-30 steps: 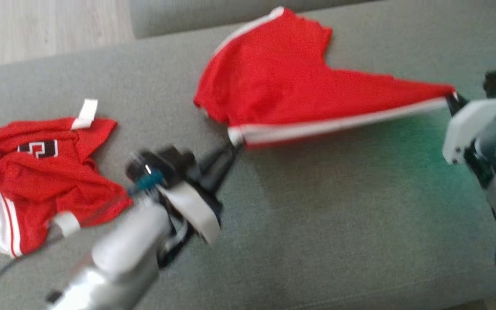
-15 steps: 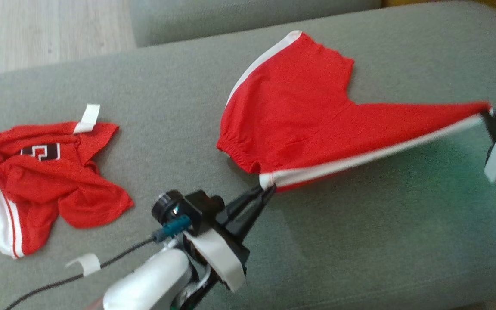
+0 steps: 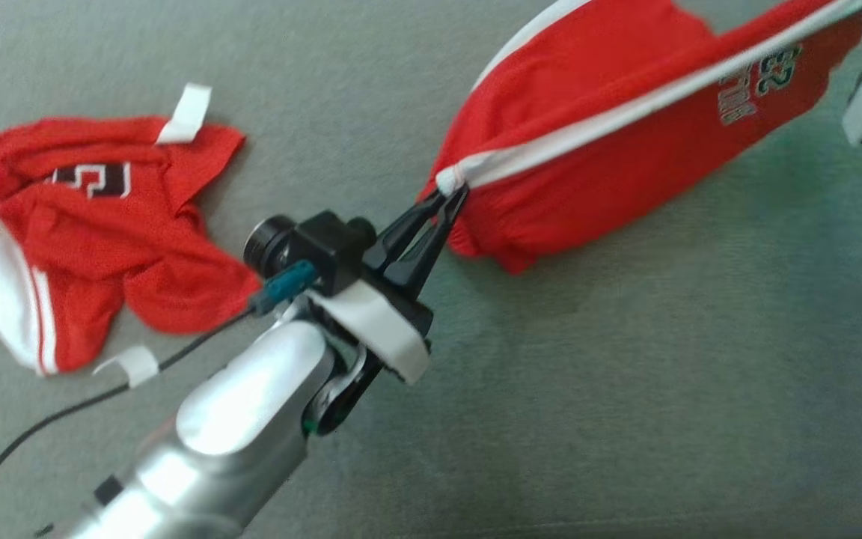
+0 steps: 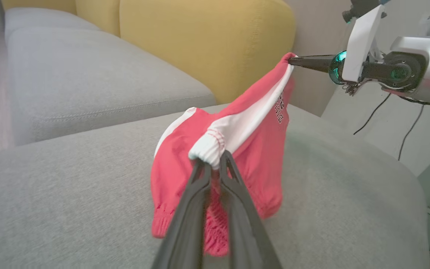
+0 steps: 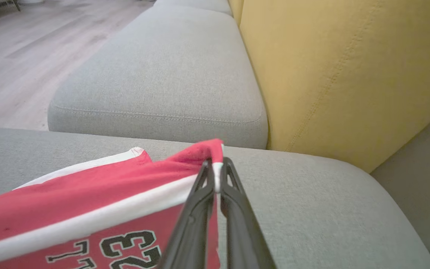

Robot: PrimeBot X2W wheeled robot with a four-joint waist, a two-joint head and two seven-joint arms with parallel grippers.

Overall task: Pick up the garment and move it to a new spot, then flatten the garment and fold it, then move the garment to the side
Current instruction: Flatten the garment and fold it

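Now shorts (image 3: 610, 142) (lifted since) span left hand (image 3: 453, 196) to right hand (image 5: 217, 164).

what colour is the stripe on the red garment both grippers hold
White; the stripe on the red fabric garment shows best in the left wrist view.

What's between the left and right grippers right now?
The red garment: its white stripe runs taut from the left gripper to the right gripper, the rest hanging below. The left wrist view shows the whole span.
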